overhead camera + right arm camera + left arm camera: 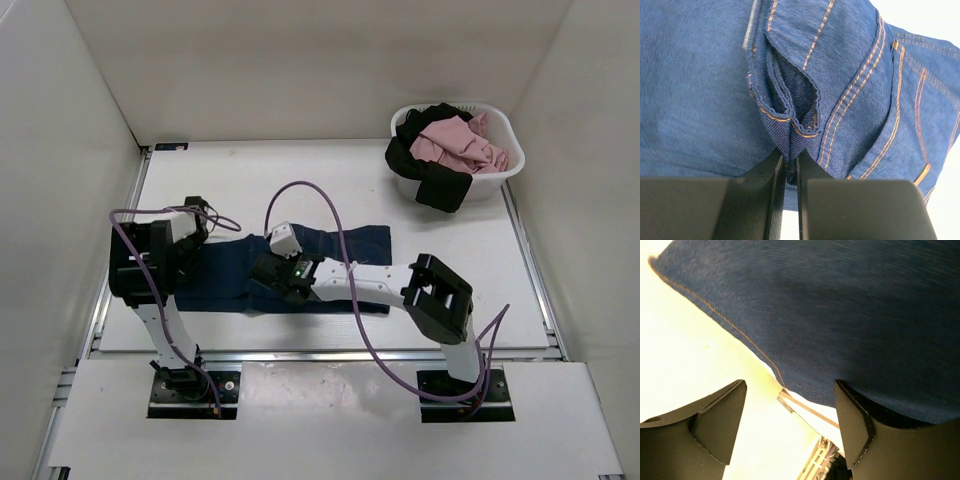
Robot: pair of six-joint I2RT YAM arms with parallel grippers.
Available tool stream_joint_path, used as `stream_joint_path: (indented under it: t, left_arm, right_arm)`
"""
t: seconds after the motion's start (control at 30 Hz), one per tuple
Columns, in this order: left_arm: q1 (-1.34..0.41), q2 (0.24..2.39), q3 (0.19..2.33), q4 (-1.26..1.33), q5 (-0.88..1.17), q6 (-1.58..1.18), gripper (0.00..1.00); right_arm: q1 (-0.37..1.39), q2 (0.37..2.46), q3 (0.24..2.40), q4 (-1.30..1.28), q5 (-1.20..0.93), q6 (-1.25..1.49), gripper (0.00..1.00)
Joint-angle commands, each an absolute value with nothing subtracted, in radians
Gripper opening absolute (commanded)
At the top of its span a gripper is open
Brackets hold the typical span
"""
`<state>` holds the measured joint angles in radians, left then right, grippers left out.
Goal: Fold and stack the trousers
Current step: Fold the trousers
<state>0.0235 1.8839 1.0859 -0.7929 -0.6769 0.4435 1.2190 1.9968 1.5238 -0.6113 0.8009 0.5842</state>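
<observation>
While the right tool point(791, 160) is pinched shut on a small fold of the trousers point(355, 242), next to a pocket with orange stitches, the left tool point(789, 390) stands open at the left end of the cloth. Its two fingers are apart. The blue edge lies across the gap and seems to rest on one finger. Nothing is held there yet.

The trousers lie long and flat on the table point(300, 165), in front of both arms.

To do this step well, the left tool likely needs to slide a bit further onto the edge, so there is cloth between both fingers, and then close. A grip on only the top layer could let the under layer drop. Both tools should then lift together at the same height, so the fold comes out straight. The right tool's pinch looks thin, so a hard pull might make the cloth slip out.

A purple cable point(300, 190) loops over the trousers and could snag. A white basket point(505, 170) sits in the far right corner, well apart, with a pink cloth point(455, 140) and a black cloth point(440, 185) in it. It is not in the way.
</observation>
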Motion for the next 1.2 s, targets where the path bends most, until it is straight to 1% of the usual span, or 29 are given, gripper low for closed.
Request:
stream_joint_path:
  t: [0.0,0.1,0.17,0.27,0.3,0.33,0.4,0.43,0.47,0.5,0.57,0.6,0.63,0.67,0.7,0.73,0.8,0.83,0.87,0.9,0.97,1.0,1.07,1.1,1.13,1.17]
  left_arm:
    - [0.063,1.902,1.103,-0.762,-0.657,0.408,0.83]
    - [0.063,1.902,1.167,-0.801,-0.586,0.397,0.84]
    - [0.063,1.907,1.177,-0.801,-0.595,0.397,0.84]
    - [0.063,1.960,1.167,-0.811,-0.618,0.397,0.83]
    - [0.063,1.960,1.167,-0.811,-0.618,0.388,0.83]
    - [0.063,1.960,1.158,-0.811,-0.618,0.388,0.83]
    - [0.063,1.960,1.158,-0.811,-0.618,0.388,0.83]
    - [0.063,1.960,1.158,-0.811,-0.618,0.388,0.83]
    - [0.063,1.960,1.158,-0.811,-0.618,0.388,0.83]
    - [0.063,1.960,1.158,-0.811,-0.618,0.388,0.83]
    - [0.087,1.951,1.158,-0.811,-0.618,0.397,0.83]
    - [0.098,1.951,1.158,-0.811,-0.618,0.397,0.83]
    - [0.124,1.942,1.170,-0.811,-0.618,0.411,0.83]
    - [0.135,1.924,1.184,-0.811,-0.618,0.420,0.83]
    - [0.144,1.911,1.184,-0.811,-0.618,0.429,0.83]
    - [0.155,1.882,1.210,-0.811,-0.618,0.451,0.83]
    - [0.155,1.852,1.224,-0.811,-0.618,0.474,0.83]
    - [0.155,1.836,1.233,-0.822,-0.633,0.492,0.84]
    - [0.155,1.815,1.244,-0.822,-0.649,0.502,0.85]
    - [0.155,1.815,1.244,-0.833,-0.667,0.514,0.85]
    - [0.169,1.799,1.244,-0.833,-0.721,0.537,0.85]
    - [0.182,1.787,1.255,-0.844,-0.730,0.537,0.85]
    - [0.183,1.758,1.282,-0.862,-0.739,0.537,0.85]
    - [0.183,1.728,1.322,-0.876,-0.739,0.537,0.85]
    - [0.164,1.714,1.353,-0.932,-0.709,0.526,0.85]
    - [0.128,1.700,1.391,-0.977,-0.577,0.517,0.85]
  right_arm:
    - [1.279,1.901,1.496,-0.463,0.828,0.455,0.00]
    - [1.327,1.882,1.496,-0.410,0.819,0.330,0.00]
    - [1.348,1.873,1.482,-0.325,0.746,0.249,0.00]
    - [1.339,1.896,1.502,-0.296,0.608,0.166,0.00]
    - [1.339,1.937,1.525,-0.296,0.498,0.129,0.00]
    - [1.327,1.965,1.557,-0.352,0.444,0.117,0.01]
    - [1.318,2.060,1.664,-0.414,0.376,0.103,0.36]
    - [1.318,2.087,1.692,-0.440,0.352,0.094,0.61]
    - [1.318,2.111,1.715,-0.480,0.309,0.078,0.74]
    - [1.309,2.140,1.756,-0.500,0.287,0.069,0.84]
    - [1.308,2.129,1.756,-0.514,0.287,0.069,0.89]
    - [1.308,2.081,1.746,-0.503,0.299,0.069,0.92]
    - [1.299,2.048,1.729,-0.503,0.319,0.080,0.94]
    - [1.286,1.969,1.685,-0.479,0.334,0.095,0.94]
    - [1.275,1.924,1.654,-0.479,0.350,0.118,0.96]
    - [1.247,1.826,1.575,-0.454,0.386,0.189,0.96]
    - [1.177,1.722,1.469,-0.443,0.397,0.288,0.99]
    - [1.145,1.627,1.416,-0.443,0.397,0.416,0.99]
    - [1.106,1.588,1.367,-0.443,0.387,0.483,0.99]
    - [1.018,1.559,1.279,-0.487,0.335,0.548,0.99]
    - [0.921,1.529,1.198,-0.529,0.220,0.673,0.99]
    - [0.852,1.529,1.154,-0.529,0.171,0.692,0.99]
    - [0.804,1.503,1.019,-0.473,0.103,0.731,0.99]
    - [0.758,1.494,0.970,-0.384,0.083,0.750,0.99]
    - [0.732,1.485,0.924,-0.327,0.048,0.764,0.99]
    - [0.685,1.485,0.852,-0.271,0.005,0.787,0.99]
